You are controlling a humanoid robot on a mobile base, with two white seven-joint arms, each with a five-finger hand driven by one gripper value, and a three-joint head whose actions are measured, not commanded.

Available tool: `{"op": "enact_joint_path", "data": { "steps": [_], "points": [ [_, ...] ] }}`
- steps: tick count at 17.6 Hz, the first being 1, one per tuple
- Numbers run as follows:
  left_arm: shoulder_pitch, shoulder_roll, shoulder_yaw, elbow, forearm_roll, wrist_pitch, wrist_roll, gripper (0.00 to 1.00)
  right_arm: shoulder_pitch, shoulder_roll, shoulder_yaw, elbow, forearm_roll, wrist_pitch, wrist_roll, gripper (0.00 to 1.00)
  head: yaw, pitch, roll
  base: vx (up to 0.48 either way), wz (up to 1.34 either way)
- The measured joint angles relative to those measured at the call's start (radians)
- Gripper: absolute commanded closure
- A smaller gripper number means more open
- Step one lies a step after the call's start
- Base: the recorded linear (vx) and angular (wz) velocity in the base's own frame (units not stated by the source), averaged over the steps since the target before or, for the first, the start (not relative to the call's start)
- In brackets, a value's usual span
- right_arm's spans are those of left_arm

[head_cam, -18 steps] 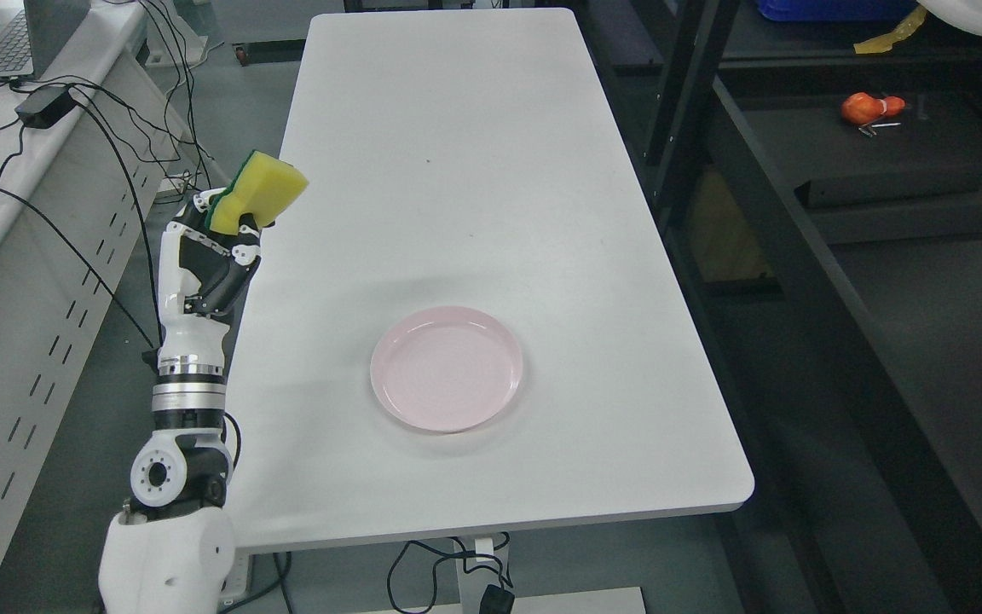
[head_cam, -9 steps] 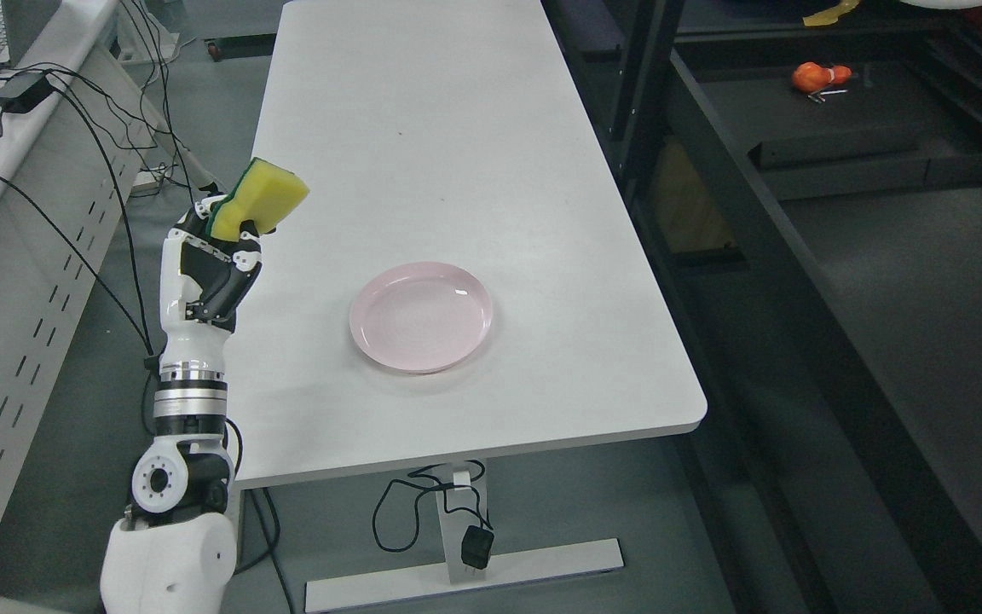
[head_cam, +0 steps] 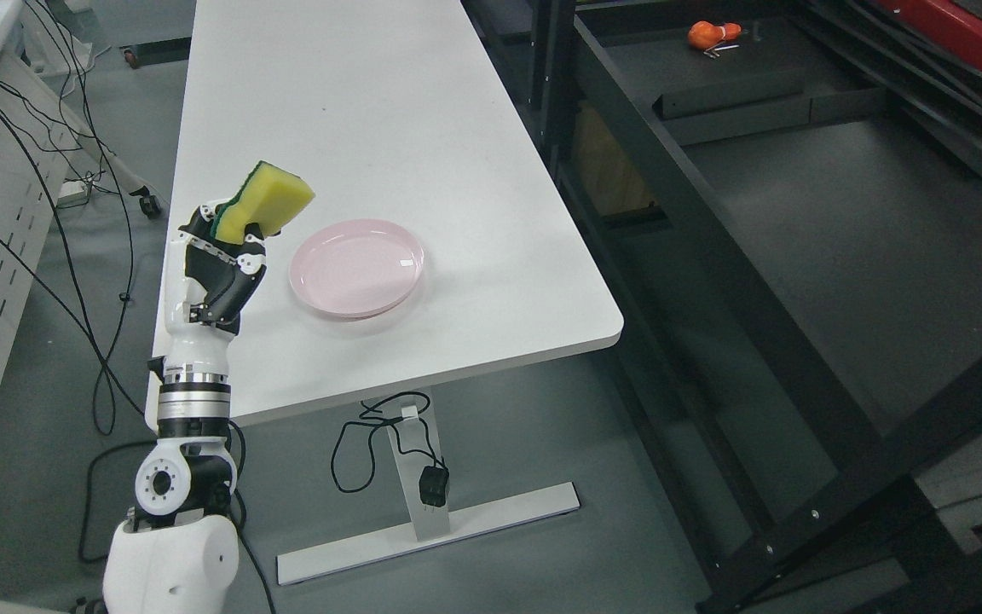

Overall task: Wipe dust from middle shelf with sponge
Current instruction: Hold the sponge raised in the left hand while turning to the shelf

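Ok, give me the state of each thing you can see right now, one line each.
Left hand: shut on the sponge, raised beside the table edge.
Sponge: held up in the air, tilted, touching nothing else.
Pink plate: empty, flat on the white table.
Black shelf: not yet reached.
Orange object: lying on the shelf's far end.

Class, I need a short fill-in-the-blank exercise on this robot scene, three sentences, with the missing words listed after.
1. The left hand grips a yellow and green ____.
2. The pink plate lies on the ____ table.
3. The orange object lies on the ____ shelving unit.

Missing words: sponge; white; black
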Motion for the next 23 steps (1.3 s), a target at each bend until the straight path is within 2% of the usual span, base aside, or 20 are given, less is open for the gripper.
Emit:
{"op": "enact_joint_path", "data": {
  "steps": [13,23],
  "points": [
    [0.000,-0.001,-0.062,0.002,0.003,-0.003,0.000,1.00,0.000,0.000,0.000,0.000,0.000,0.000,0.000,0.00,0.0000,0.000,0.000,-0.197,-0.25],
    [-0.004,-0.001,-0.117,0.007,0.004,-0.007,0.003,1.00,0.000,0.000,0.000,0.000,0.000,0.000,0.000,0.00,0.0000,0.000,0.000,-0.157,-0.68]
  ]
}}
